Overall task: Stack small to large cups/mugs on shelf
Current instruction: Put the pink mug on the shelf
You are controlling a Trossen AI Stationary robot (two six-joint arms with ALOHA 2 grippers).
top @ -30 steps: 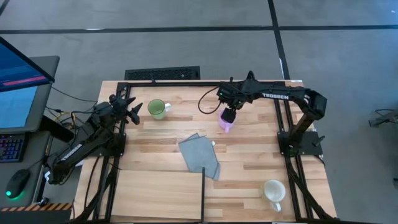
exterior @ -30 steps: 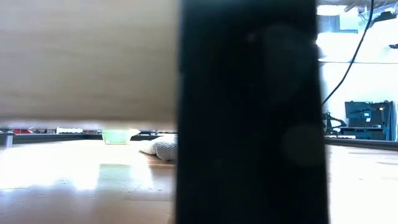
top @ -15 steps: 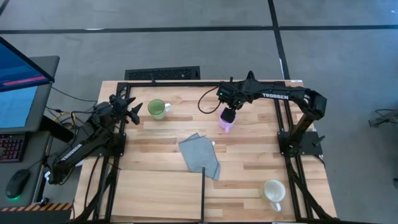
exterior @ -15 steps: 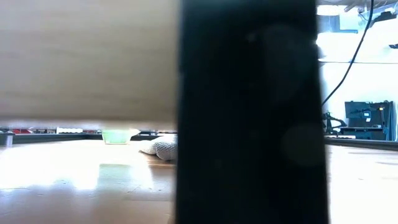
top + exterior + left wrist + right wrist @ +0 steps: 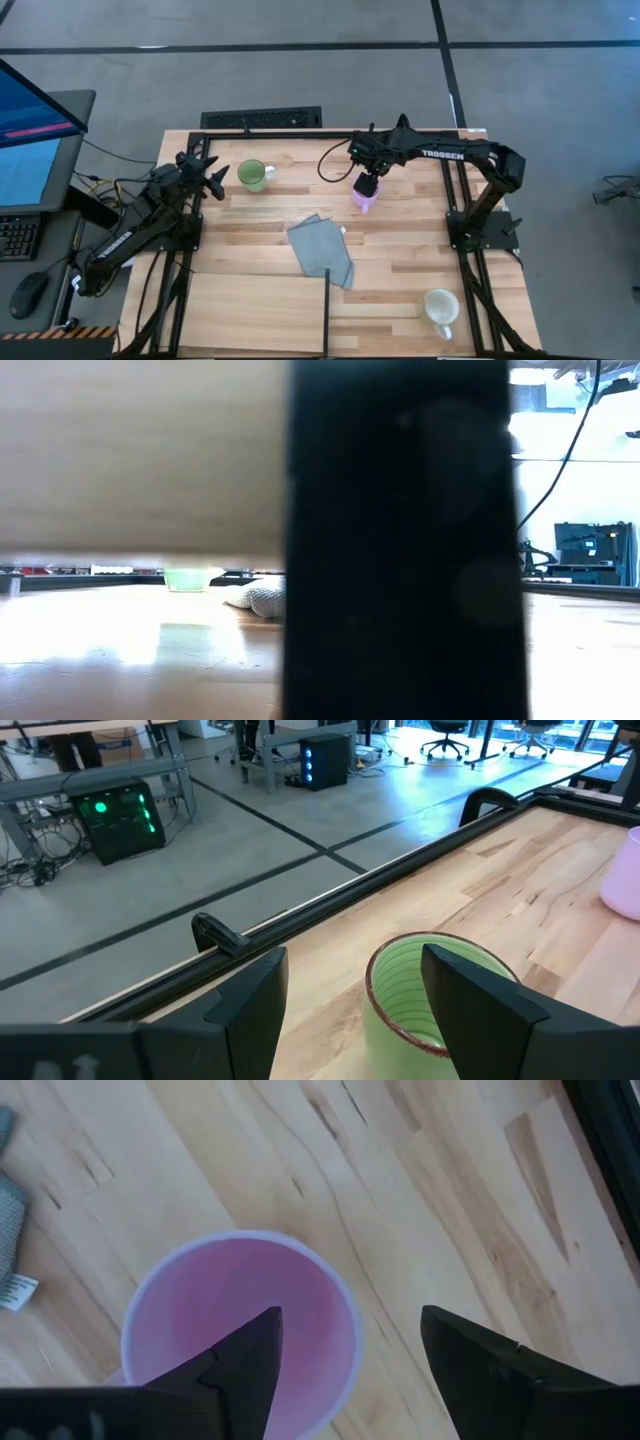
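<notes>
The light purple mug (image 5: 364,200) stands upright on the tabletop at the far middle. My right gripper (image 5: 368,186) hangs over it, open; in the right wrist view (image 5: 350,1320) one finger is over the mug's hollow (image 5: 230,1330) and the other is outside its rim. The green mug (image 5: 252,176) stands at the far left. My left gripper (image 5: 220,178) is level beside it, open, and the mug (image 5: 420,990) is just ahead of its fingers. The cream-white mug (image 5: 440,308) stands at the near right. The pale shelf board (image 5: 250,310) is at the near left. My right gripper points down with its fingers on either side of the purple mug's rim wall (image 5: 345,1305), one inside and one outside. I cannot tell whether either finger touches the wall. The mug stands upright on the table.
A grey folded cloth (image 5: 322,250) lies in the middle of the table, between the mugs and the shelf. A black post (image 5: 327,305) rises at the shelf's right edge and blocks much of the low view (image 5: 400,540). Black frame rails run along the table's sides.
</notes>
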